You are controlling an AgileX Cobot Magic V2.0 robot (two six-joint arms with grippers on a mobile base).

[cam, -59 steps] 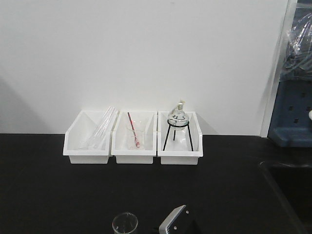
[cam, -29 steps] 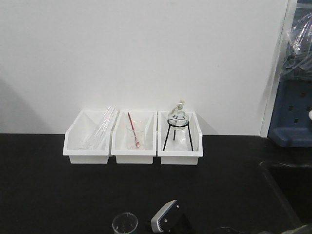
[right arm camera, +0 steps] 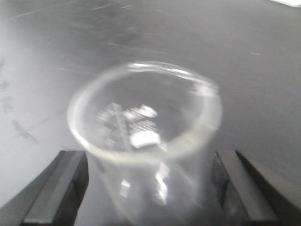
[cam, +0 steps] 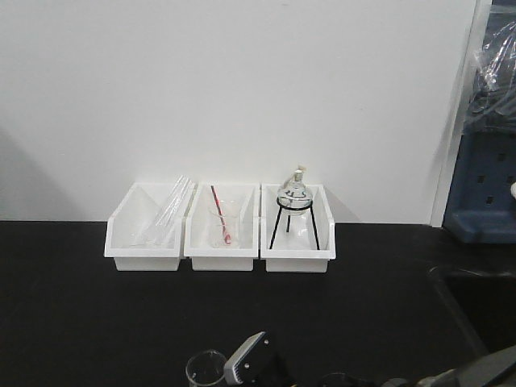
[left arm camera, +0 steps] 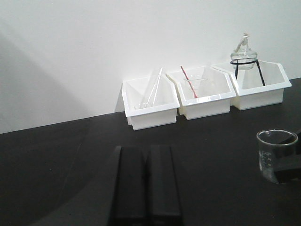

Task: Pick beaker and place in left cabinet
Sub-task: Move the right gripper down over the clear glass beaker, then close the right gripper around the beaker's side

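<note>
Meeting a white wall [cam: 242,81], the black benchtop [cam: 97,322] bears the beaker [left arm camera: 277,155].

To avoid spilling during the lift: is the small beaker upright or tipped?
Upright: the beaker stands on its base on the black counter, rim facing up.

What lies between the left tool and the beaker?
Nothing. In the left wrist view, only bare black counter separates the left tool from the beaker.
</note>
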